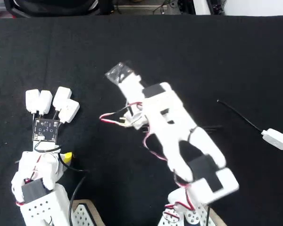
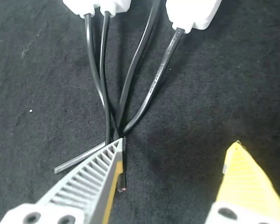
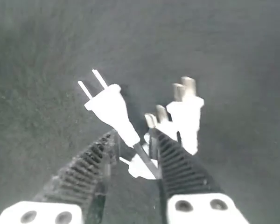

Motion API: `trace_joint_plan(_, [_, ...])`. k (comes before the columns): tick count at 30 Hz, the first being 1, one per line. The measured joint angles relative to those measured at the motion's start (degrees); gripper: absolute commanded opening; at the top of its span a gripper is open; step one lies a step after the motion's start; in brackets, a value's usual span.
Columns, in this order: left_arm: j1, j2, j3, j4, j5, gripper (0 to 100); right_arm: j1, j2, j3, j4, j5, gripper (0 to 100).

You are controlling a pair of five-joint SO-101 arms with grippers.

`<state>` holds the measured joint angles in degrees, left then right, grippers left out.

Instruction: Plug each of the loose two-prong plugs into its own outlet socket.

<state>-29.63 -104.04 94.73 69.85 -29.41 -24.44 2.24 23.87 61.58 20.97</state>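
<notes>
Early stage, judged: no plug seated yet.
- Outlet sockets [image 1: 61, 96] clustered just ahead of left gripper [image 2: 177, 142], whose fingers are spread wide over socket cords [image 2: 130, 84].
- Right gripper [image 3: 133, 134] at table centre; fingers narrow, straddling tail of loose plug [image 3: 109, 105].
- Other plugs [image 3: 186, 109] just beside.
- All insertions left.

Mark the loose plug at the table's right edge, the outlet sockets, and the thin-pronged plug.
loose plug [image 1: 275, 138], high view, white body.
outlet sockets [image 1: 44, 101], high view, one left block.
thin-pronged plug [image 3: 113, 110], right wrist view, white body.
</notes>
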Motion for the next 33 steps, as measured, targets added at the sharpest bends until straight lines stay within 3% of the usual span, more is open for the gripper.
trace_joint_plan(13, [0.0, 0.0, 0.0, 0.0, 0.0, 33, -4.04, 13.8, -2.9, -1.67, 5.01, 12.9])
trace_joint_plan(18, [0.0, 0.0, 0.0, 0.0, 0.0, 33, -4.04, 15.21, -4.48, -1.49, 6.59, 0.9])
trace_joint_plan(26, [0.0, 0.0, 0.0, 0.0, 0.0, 33, -4.04, 12.22, -5.19, 0.18, 7.82, 1.1])
trace_joint_plan(29, [0.0, 0.0, 0.0, 0.0, 0.0, 33, -4.04, 7.82, -5.19, 5.36, 14.42, 1.1])
trace_joint_plan(33, [0.0, 0.0, 0.0, 0.0, 0.0, 33, -4.04, 2.99, -6.59, 14.59, 30.24, 1.1])
